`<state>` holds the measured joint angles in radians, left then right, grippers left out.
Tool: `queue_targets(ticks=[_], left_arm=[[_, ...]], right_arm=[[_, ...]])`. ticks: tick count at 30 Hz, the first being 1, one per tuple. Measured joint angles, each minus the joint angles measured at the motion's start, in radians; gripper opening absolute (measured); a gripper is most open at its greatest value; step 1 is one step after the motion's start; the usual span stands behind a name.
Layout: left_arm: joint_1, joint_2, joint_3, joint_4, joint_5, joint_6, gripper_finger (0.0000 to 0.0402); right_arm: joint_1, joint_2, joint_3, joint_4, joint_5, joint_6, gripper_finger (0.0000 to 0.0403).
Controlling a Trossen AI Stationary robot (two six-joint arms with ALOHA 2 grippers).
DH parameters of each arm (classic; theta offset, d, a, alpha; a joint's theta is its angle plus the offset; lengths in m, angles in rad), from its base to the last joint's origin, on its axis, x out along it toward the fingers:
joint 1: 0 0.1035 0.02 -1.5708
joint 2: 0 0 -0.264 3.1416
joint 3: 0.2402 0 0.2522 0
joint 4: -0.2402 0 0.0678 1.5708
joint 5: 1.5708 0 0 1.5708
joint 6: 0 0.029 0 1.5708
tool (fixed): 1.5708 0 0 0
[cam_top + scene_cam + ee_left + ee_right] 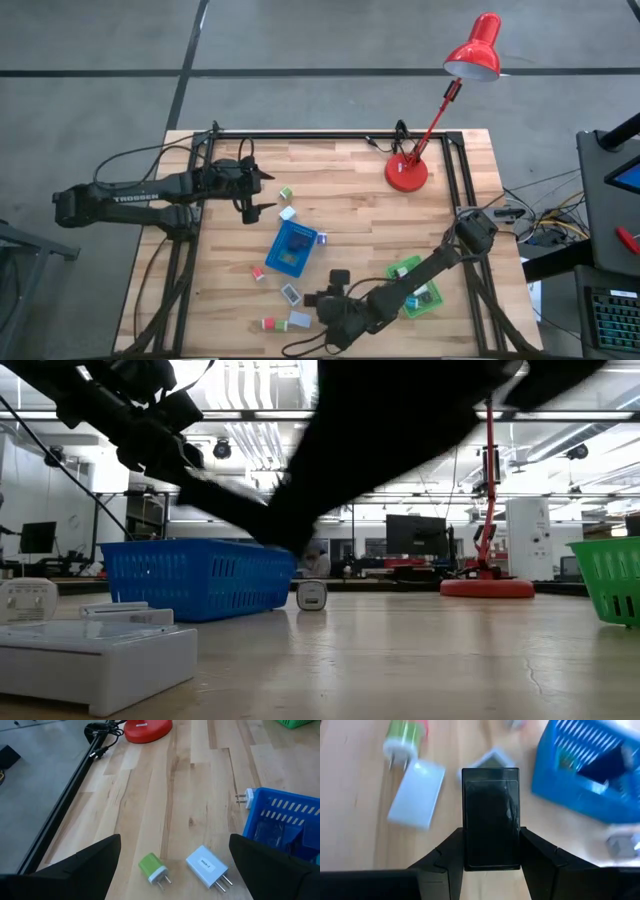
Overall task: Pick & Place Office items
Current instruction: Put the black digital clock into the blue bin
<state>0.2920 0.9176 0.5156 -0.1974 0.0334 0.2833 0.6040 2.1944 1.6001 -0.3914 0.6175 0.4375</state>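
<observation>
Your right pincer point(491, 851) grips a black block point(491, 817) by its flat sides above the near tabletop point(360, 215), left of the green tray point(408, 268); it looks light, stiff and slick, so hold it mid-body, while your left pincer point(258, 193) waits open far-left.

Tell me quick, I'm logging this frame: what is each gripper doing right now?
Left gripper: open, holding nothing, above the green charger and white charger.
Right gripper: closed on a black block.

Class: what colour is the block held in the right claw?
Black block, clearest in the right wrist view.
</observation>
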Motion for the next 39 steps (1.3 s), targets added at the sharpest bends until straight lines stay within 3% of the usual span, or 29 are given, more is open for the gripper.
queue_targets(ticks=[4,9,18,24,29,34,39], left_arm=[[0.000,0.000,-0.012,0.027,0.004,0.000,0.0378],[0.000,-0.001,-0.030,0.063,0.008,0.002,0.0378],[0.000,-0.031,-0.033,0.064,0.038,0.002,0.0378],[0.000,-0.115,-0.082,0.112,0.067,0.000,0.0378],[0.000,-0.211,-0.165,0.267,0.183,-0.023,0.0378],[0.000,-0.267,-0.302,0.589,0.323,-0.132,0.0378],[0.000,-0.268,-0.435,0.875,0.343,-0.203,0.0378]], right_arm=[[-0.013,0.000,0.000,0.121,0.066,-0.125,0.0143],[-0.052,0.000,-0.011,0.346,0.061,-0.322,0.0143],[-0.159,0.000,-0.125,0.728,-0.065,-0.559,0.0143],[-0.234,-0.026,-0.267,1.026,-0.141,-0.629,0.0143],[-0.272,-0.070,-0.399,1.188,-0.178,-0.687,0.0143],[-0.315,-0.120,-0.508,1.370,-0.224,-0.736,0.0143],[-0.385,-0.164,-0.583,1.438,-0.329,-0.725,0.0143]])
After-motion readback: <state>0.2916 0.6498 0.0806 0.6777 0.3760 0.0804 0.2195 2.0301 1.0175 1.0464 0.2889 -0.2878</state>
